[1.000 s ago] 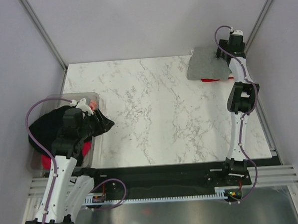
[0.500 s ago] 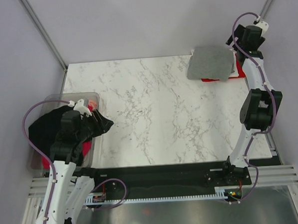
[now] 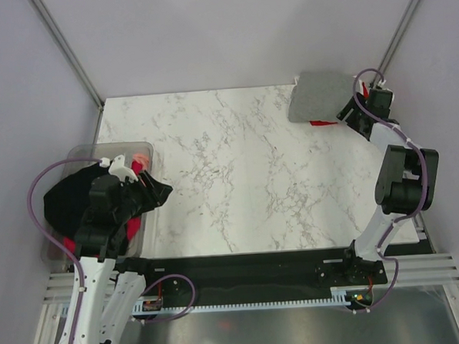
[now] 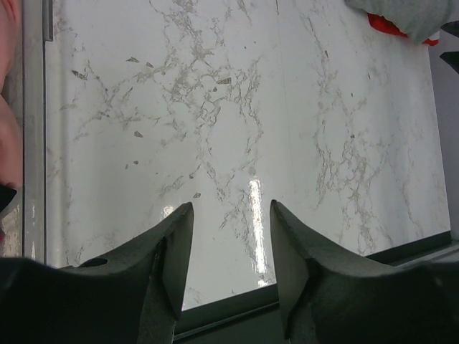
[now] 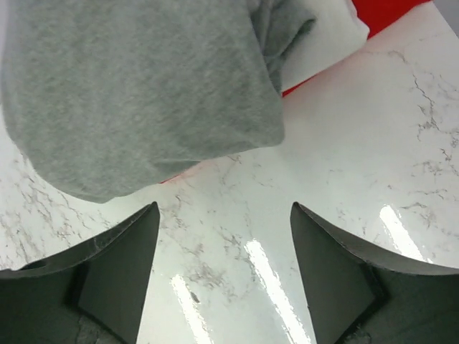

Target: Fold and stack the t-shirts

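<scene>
A folded heather grey t-shirt [image 3: 322, 95] tops a stack at the table's back right corner, with a red t-shirt [image 3: 319, 123] showing under its near edge. In the right wrist view the grey t-shirt [image 5: 143, 93] lies over a white one [image 5: 323, 46] and a red one [image 5: 380, 11]. My right gripper [image 3: 348, 116] hovers open just beside the stack's near right side, empty [image 5: 226, 215]. A black t-shirt [image 3: 65, 200] is heaped in the clear tub [image 3: 97, 152] on the left, with red cloth [image 3: 70, 246] below it. My left gripper [image 3: 157, 193] is open and empty [image 4: 231, 215] over the marble by the tub.
The tub's wall [image 4: 32, 143] runs down the left of the left wrist view. The marble table [image 3: 245, 171] stretches between tub and stack. Metal frame posts stand at the back corners, and the black base rail [image 3: 250, 263] lines the near edge.
My right arm lifted from behind the stack, swung high, then came down at the stack's near right side, jaws still open. The left arm shifted only slightly.
</scene>
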Controlling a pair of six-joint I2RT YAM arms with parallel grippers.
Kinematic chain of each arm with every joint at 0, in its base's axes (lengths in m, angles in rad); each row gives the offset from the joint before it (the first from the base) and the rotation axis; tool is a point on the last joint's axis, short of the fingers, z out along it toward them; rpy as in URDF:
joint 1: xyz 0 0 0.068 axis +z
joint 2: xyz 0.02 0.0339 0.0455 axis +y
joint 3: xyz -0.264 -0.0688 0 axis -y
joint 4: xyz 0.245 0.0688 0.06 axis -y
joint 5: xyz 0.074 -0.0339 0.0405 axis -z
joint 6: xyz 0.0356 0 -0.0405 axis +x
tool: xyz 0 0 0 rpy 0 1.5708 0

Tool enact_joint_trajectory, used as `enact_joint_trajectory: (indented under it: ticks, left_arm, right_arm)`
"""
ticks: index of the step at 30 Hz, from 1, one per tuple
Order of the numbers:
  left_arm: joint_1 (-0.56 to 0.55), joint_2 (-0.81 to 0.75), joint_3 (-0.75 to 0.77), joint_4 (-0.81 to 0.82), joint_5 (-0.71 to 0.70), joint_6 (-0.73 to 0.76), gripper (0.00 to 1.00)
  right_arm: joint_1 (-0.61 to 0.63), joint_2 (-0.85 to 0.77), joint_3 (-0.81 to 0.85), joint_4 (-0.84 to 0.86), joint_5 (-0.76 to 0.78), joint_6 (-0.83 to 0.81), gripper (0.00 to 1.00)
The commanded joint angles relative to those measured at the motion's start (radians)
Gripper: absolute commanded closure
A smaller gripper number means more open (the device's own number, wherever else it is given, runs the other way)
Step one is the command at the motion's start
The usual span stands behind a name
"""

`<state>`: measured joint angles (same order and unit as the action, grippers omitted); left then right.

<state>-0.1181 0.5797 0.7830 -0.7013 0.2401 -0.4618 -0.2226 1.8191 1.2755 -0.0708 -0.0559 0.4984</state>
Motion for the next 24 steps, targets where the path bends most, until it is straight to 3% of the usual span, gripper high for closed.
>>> enact_joint_trajectory:
  ticks: [1,4,9,16,22,24]
  left_arm:
    - [0.003,-0.007,0.002,0.029,-0.008,0.029,0.46]
    - [0.003,-0.006,0.002,0.029,-0.007,0.029,0.46]
    - [0.003,0.005,0.004,0.029,-0.012,0.029,0.46]
    - [0.003,0.016,0.002,0.029,-0.015,0.028,0.46]
    - [0.003,0.023,0.002,0.029,-0.016,0.028,0.46]
    - [0.003,0.023,0.002,0.029,-0.016,0.028,0.46]
  right_arm:
    - [-0.041,0.028,0.013,0.062,-0.062,-0.018,0.2]
    - [-0.053,0.097,0.036,0.111,-0.102,-0.02,0.27]
    - [-0.06,0.222,0.117,0.127,-0.131,-0.018,0.28]
    - [-0.064,0.273,0.159,0.163,-0.128,-0.041,0.33]
    - [-0.07,0.305,0.197,0.195,-0.14,-0.024,0.46]
    - [-0.07,0.31,0.217,0.197,-0.157,-0.018,0.56]
